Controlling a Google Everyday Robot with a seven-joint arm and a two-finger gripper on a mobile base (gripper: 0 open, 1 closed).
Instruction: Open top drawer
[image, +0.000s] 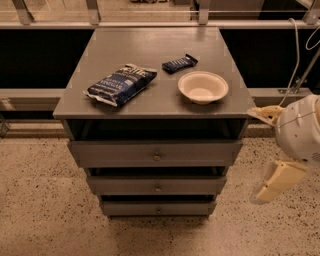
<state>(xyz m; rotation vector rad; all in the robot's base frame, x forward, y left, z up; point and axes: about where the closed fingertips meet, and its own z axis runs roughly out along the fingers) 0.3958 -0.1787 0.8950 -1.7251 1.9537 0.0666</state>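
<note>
The top drawer (125, 153) is the widest grey front of a grey cabinet, with a small round metal knob (157, 157) at its centre. A dark gap lies between it and the cabinet top. Two narrower grey drawer fronts sit below it (125, 185) (130, 208). My gripper (272, 156), cream-coloured on a white rounded wrist, hangs to the right of the cabinet at about drawer height. It is apart from the drawer and the knob and touches nothing.
On the cabinet top (150, 47) lie a dark blue chip bag (121, 83), a small dark snack bar (179, 63) and a white bowl (202, 86). A dark railing wall runs behind. Speckled floor (40, 200) surrounds the cabinet. A cable hangs at the right (295, 55).
</note>
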